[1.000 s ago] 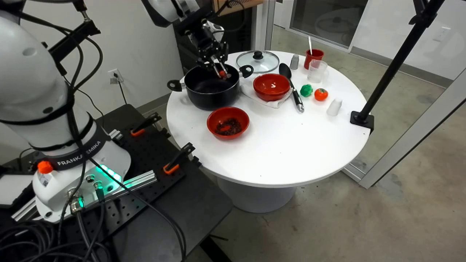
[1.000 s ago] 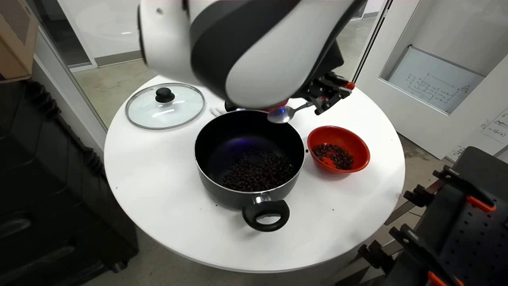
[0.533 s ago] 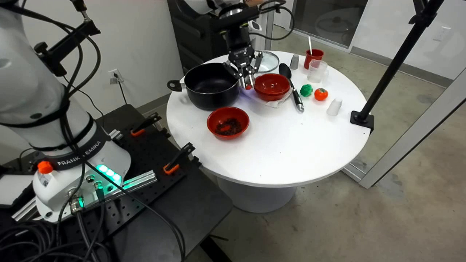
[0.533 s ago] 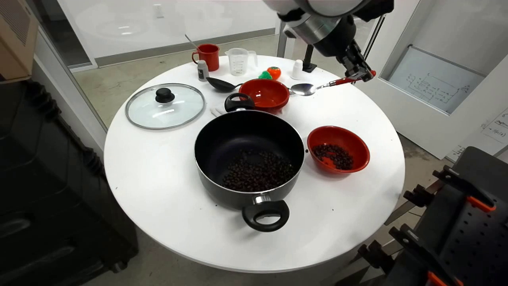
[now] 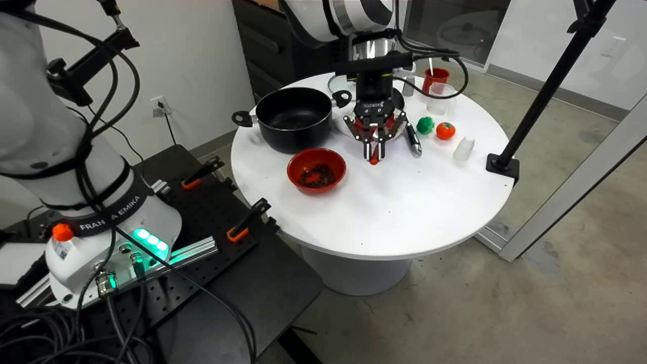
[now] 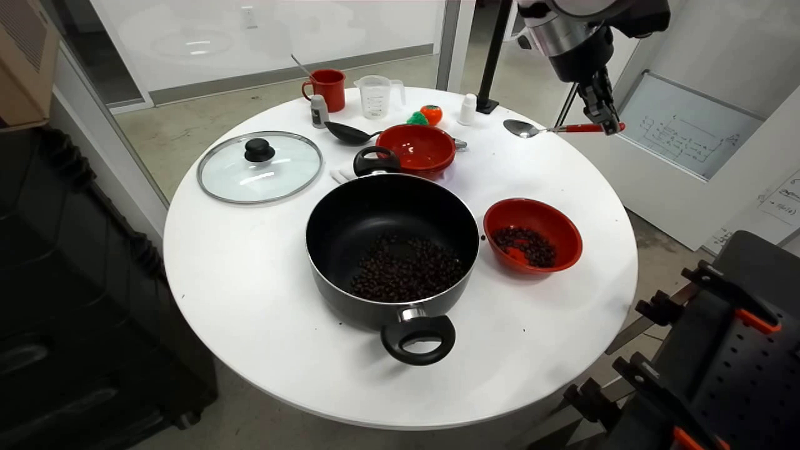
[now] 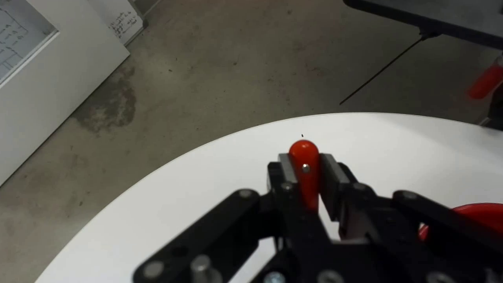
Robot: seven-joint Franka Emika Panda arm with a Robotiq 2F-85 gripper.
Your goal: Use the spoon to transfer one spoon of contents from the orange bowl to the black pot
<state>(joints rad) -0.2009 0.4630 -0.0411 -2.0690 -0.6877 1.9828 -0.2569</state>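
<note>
Fingers [image 7: 332, 169] clamped on the spoon [image 7: 307, 181]

You hold it above the table [image 5: 399, 217], pinched near the end of its red handle [image 6: 578, 128], apart from the pot [image 5: 295, 140] and from the orange bowl [image 6: 540, 215], which sits toward the robot-side edge. Expect it light, stiff and hardly fragile. That handle looks smooth, so it may twist when the scoop [image 6: 521, 129] digs; a hold nearer the scoop would likely steady it.

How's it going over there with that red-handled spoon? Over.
Gripper shut on spoon. Spoon apart from orange bowl and black pot. Nothing seems in its way to orange bowl.
</note>
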